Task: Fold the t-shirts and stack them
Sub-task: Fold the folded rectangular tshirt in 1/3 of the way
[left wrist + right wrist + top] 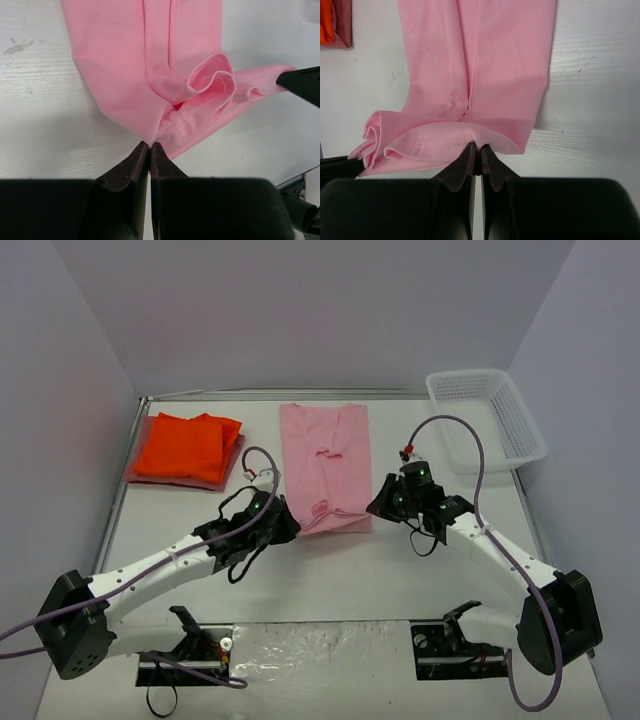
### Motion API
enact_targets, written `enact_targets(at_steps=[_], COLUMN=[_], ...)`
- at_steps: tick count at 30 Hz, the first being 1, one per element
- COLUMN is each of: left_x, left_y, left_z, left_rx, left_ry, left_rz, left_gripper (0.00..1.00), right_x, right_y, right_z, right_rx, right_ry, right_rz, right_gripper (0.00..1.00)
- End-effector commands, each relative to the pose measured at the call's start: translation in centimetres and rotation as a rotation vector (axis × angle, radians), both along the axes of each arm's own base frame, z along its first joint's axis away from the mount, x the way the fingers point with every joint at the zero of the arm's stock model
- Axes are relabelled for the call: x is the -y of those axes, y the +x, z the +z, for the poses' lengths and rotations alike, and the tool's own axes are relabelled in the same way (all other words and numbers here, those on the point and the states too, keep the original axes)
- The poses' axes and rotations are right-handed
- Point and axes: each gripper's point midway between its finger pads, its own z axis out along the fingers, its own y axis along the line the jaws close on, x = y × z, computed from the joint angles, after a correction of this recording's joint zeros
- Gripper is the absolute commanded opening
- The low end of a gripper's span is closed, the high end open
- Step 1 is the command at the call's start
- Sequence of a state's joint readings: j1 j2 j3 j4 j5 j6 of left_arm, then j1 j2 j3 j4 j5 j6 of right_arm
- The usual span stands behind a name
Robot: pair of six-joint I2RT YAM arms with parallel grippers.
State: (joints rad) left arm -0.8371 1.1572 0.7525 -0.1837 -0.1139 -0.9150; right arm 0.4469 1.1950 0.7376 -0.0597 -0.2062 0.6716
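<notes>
Two arms reach inward over the white table (330, 570), with bare board between their bases and the cloth. The light pink t-shirt (325, 455) lies folded lengthwise mid-table, its near hem bunched. The orange t-shirt (185, 445) sits folded at far left on a dull pinkish-red t-shirt (215, 483). The white mesh basket (470, 375) stands at the far-right corner. The left gripper (150, 145) pinches the hem's near-left corner, jaws tight together; the right gripper (480, 147) pinches the near-right hem likewise.
</notes>
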Motion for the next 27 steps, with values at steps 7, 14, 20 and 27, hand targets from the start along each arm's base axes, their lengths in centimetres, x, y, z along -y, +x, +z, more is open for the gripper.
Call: enact_targets(at_steps=[7, 14, 20, 27], left_x=[-0.1, -0.4, -0.5, -0.5], left_y=[0.9, -0.5, -1.6, -3.2], left_z=[0.1, -0.7, -1.2, -2.9], left_rx=[-0.008, -0.041, -0.061, -0.094], left_ry=[0.027, 0.001, -0.016, -0.032], left_rz=[-0.024, -0.037, -0.047, -0.066], left_gripper=[0.02, 0.02, 0.02, 0.02], right_x=[0.1, 0.7, 1.4, 2.4], right_y=[1.8, -0.5, -2.9, -5.8], right_z=[1.2, 0.5, -0.6, -1.2], right_rx=[0.061, 0.044, 0.002, -0.020], right_ry=[-0.025, 0.002, 0.010, 0.011], right_rz=[-0.012, -0.015, -0.014, -0.019], right_gripper=[0.00, 0.00, 0.00, 0.00])
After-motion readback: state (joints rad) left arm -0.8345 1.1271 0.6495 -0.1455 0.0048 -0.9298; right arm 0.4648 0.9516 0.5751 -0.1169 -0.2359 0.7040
